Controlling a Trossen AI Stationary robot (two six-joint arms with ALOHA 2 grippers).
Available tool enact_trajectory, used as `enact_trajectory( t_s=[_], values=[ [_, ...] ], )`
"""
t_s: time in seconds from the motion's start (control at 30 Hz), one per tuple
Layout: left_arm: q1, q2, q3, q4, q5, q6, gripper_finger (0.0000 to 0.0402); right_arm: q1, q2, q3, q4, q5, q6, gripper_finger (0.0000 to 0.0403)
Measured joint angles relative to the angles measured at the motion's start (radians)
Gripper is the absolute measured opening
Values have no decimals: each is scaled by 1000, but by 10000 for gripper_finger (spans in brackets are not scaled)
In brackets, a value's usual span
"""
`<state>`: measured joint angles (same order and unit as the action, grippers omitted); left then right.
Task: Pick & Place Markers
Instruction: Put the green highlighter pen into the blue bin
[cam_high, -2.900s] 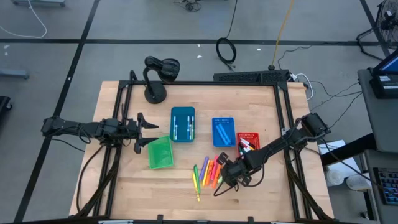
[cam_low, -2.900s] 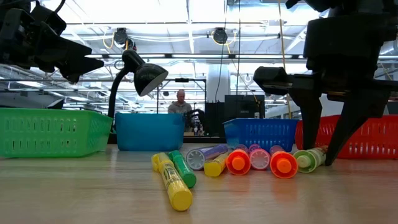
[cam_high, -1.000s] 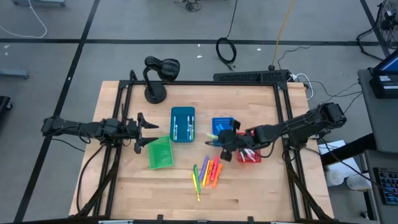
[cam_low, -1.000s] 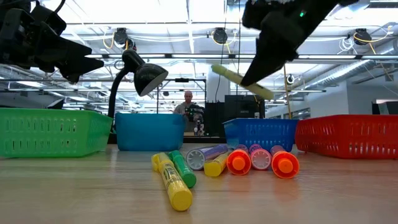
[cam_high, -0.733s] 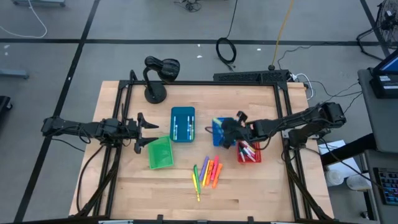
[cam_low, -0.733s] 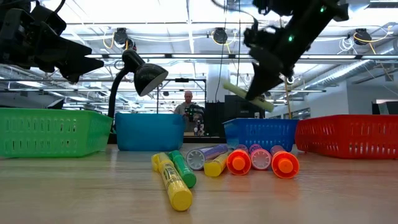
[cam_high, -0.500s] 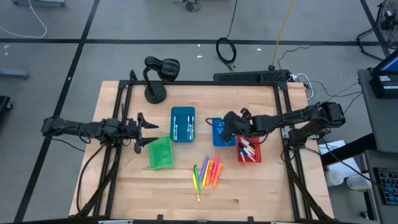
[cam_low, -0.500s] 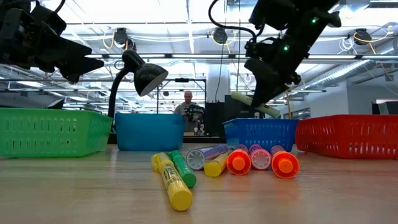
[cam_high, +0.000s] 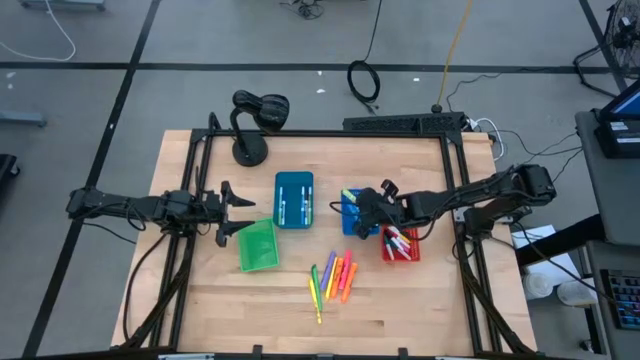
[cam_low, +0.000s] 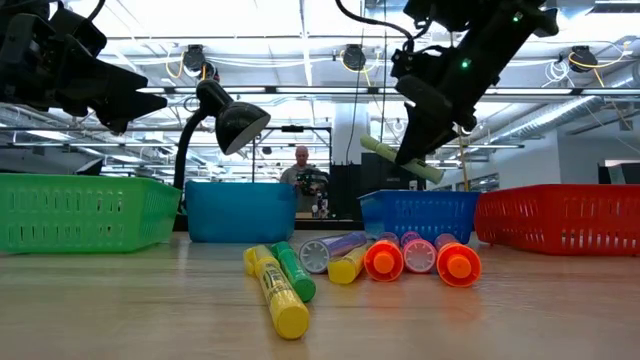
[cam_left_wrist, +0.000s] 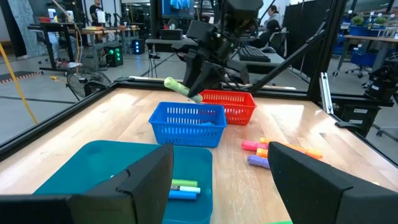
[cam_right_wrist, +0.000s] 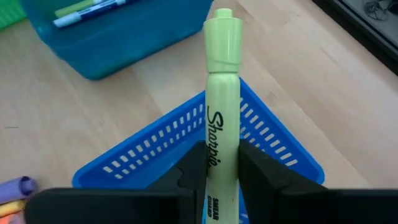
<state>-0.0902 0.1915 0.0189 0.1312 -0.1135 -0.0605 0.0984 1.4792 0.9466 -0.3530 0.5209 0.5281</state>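
My right gripper (cam_high: 366, 206) is shut on a pale yellow-green highlighter marker (cam_high: 350, 196) and hovers above the blue bin (cam_high: 360, 224). The low view shows the marker (cam_low: 400, 160) slanting in the air below that gripper (cam_low: 428, 118). Several neon markers (cam_high: 335, 278) lie flat on the wood near the table's near edge, and seen low they form a row (cam_low: 400, 258). My left gripper (cam_high: 232, 208) is open and waits over the table's left part, beside the teal bin (cam_high: 294, 199). My right gripper pinches the marker's rear body (cam_right_wrist: 221, 134) between its two fingers (cam_right_wrist: 193, 165). The fingers lie across the marker and reach in from the table's right. Its capped end (cam_right_wrist: 222, 31) sticks out past the fingertips. The marker is lifted clear and tilted over the blue bin (cam_right_wrist: 186, 155).
The teal bin (cam_left_wrist: 112, 168) holds a few white pens (cam_left_wrist: 183, 186). A red bin (cam_high: 400, 243) with pens stands right of the blue one, and a green bin (cam_high: 257, 245) sits near my left gripper. A black desk lamp (cam_high: 255, 125) stands at the far left corner.
My right gripper has carried the marker from beside the red bin toward the far edge, to above the blue bin, and has risen. The marker has stayed pinched and tilted. The markers on the table have not moved.
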Motion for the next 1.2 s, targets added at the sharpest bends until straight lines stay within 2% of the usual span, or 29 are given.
enact_trajectory(
  t_s=[0.37, 0.67, 1.2],
  values=[
    [0, 0, 0, 0, 0, 0, 267, 30, 8, -6, 12, 2, 48, 70],
    [0, 0, 0, 0, 0, 0, 267, 48, -3, -97, 132, 1, 33, 70],
    [0, 0, 0, 0, 0, 0, 267, 55, -2, -100, 131, -2, 22, 70]
  ],
)
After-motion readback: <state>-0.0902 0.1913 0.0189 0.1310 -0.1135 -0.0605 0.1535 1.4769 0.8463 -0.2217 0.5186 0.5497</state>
